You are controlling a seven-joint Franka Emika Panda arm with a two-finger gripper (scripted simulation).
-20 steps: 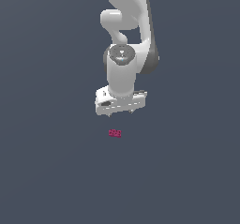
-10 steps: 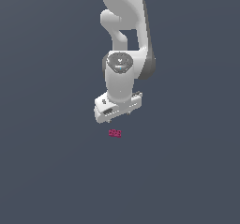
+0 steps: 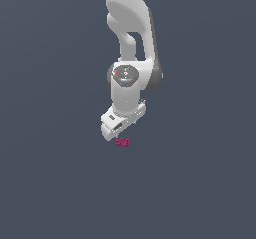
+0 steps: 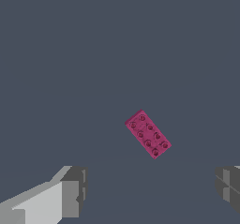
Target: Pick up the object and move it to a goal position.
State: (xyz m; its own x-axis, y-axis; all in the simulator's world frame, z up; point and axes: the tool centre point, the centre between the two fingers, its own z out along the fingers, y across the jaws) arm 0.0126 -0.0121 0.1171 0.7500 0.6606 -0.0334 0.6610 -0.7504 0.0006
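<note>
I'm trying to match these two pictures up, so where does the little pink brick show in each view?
Exterior view: the pink brick lies on the grey floor just below the gripper.
Wrist view: the brick lies diagonally, ahead of the two fingertips.
Shared landmark: the gripper, close to the brick in both views.

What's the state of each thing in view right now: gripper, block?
gripper: open, fingers wide apart, nothing between them, not touching the block.
magenta block: lying flat on the grey floor, studs up, free of the gripper, skewed relative to the fingers; in the exterior view it sits just below the gripper.
</note>
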